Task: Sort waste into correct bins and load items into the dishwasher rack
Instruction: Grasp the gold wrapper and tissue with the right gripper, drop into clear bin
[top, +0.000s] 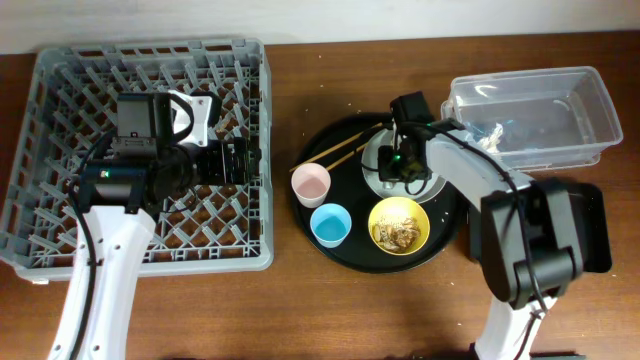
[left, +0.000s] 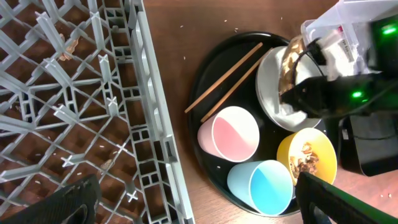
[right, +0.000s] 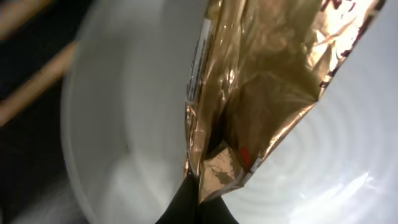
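Observation:
My right gripper (top: 405, 165) (right: 196, 202) is shut on the gold foil wrapper (right: 267, 81) (left: 289, 62), held just over the grey-white plate (top: 372, 160) (right: 124, 124). The plate sits on the round black tray with the chopsticks (top: 340, 152) (left: 227, 78), pink cup (top: 310, 184) (left: 230, 134), light-blue cup (top: 330, 224) (left: 261, 186) and yellow bowl (top: 399, 224) (left: 308, 155), which holds brown scraps. My left gripper (top: 235, 160) (left: 202, 202) is open and empty over the right edge of the grey rack (top: 60, 150) (left: 81, 106).
The clear tub (top: 535, 110) stands at the back right with a white tissue (top: 490, 135) in it. The shallow black tray (top: 595, 215) lies in front of it, partly under my right arm. The round black tray (top: 340, 255) lies between rack and tub.

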